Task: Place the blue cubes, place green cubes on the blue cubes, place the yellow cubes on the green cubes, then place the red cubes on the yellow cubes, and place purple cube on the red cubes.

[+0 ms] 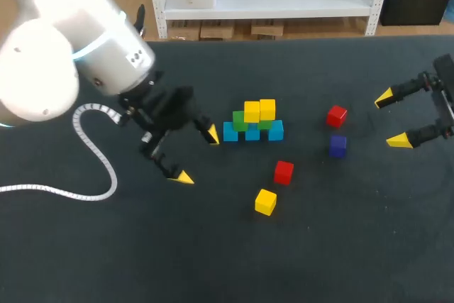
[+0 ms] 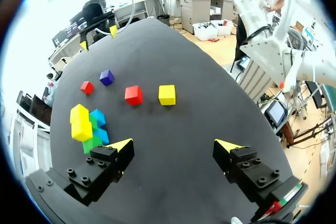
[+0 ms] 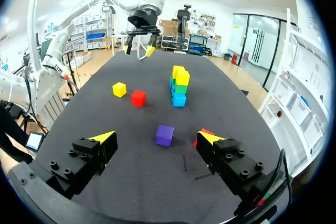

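**stackfan:** Quick count, what's on the desk (image 1: 213,253) right now?

**rizon_guy:** Eleven cubes total. There are three blue cubes (image 1: 252,133) in a row in the middle, with small gaps between them. Two green cubes (image 1: 240,120) sit on top of those, and two yellow cubes (image 1: 252,111) sit on the greens. So it's three layers, a little pyramid-ish.

**stackfan:** And the loose stuff?

**rizon_guy:** A third yellow cube (image 1: 265,201) is on its own, nearer the robot than the stack. There are two red cubes. One red cube (image 1: 284,172) is just beside that loose yellow, between it and the stack. The other red cube (image 1: 337,115) is off to the right of the stack. The one purple cube (image 1: 338,145) is near that second red, on the robot's side of it. None of the loose ones touch each other.

**stackfan:** Claws?

**rizon_guy:** The left claw (image 1: 197,155) is just left of the stack with its fingers spread, pinching nothing. The right claw (image 1: 392,119) is out at the right, past the purple and red cubes. It's also spread wide with nothing in it.
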Available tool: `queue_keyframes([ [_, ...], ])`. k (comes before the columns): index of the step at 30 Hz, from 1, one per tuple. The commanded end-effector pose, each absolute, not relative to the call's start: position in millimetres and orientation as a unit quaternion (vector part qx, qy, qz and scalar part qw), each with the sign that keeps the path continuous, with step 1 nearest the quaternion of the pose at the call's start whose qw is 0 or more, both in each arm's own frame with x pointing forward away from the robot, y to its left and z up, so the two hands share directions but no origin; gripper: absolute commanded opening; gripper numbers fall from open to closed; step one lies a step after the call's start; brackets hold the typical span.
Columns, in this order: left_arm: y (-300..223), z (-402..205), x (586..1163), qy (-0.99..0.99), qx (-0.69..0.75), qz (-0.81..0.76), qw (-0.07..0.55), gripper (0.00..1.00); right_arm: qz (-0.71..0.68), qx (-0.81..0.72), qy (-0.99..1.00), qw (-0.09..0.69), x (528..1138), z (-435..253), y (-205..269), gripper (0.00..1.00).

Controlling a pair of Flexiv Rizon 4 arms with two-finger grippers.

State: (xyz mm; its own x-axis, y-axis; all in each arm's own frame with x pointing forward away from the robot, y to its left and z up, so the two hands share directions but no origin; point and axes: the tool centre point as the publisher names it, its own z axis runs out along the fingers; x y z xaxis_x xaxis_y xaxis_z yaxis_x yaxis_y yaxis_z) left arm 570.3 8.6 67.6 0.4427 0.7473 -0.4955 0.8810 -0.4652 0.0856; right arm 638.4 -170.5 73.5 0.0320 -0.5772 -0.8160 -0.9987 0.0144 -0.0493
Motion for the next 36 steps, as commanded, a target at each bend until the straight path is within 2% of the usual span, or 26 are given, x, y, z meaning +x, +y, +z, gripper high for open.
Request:
queue_keyframes([
  [1, -12, 59, 571, 0.493, 0.83, -0.204, 0.163, 1.0, 0.308, -0.631, 0.624, 0.344, 639, 73, -170, 1.0],
  [15, -72, 30, 554, 0.456, 0.855, -0.195, 0.152, 1.0, 0.308, -0.631, 0.624, 0.344, 639, 73, -170, 1.0],
  [36, -88, 8, 540, 0.523, 0.815, -0.202, 0.144, 1.0, 0.308, -0.631, 0.624, 0.344, 639, 73, -170, 1.0],
])
